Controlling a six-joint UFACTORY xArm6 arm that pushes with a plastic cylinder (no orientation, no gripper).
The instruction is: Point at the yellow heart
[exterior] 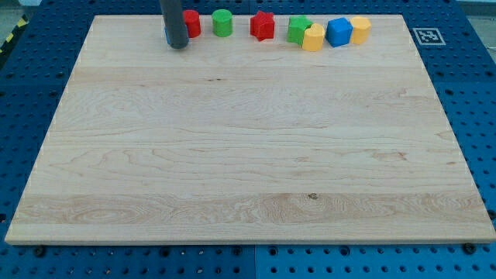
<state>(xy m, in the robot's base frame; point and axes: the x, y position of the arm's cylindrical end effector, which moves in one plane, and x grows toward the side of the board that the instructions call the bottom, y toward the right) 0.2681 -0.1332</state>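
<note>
My tip [178, 46] rests on the board near the view's top left. It is just below and left of a red block [192, 23], and a sliver of a blue block [166, 36] shows at the rod's left edge. A yellow block with a rounded, heart-like shape [313, 38] lies far to the right in the top row, touching a green block [297, 29]. A second yellow block [361, 29] lies further right, beside a blue block [339, 32]. My tip is well apart from both yellow blocks.
A green cylinder [222, 22] and a red star [263, 25] sit in the top row between my tip and the yellow blocks. The wooden board [248, 155] lies on a blue pegboard. A marker tag [428, 36] sits off the board's top right corner.
</note>
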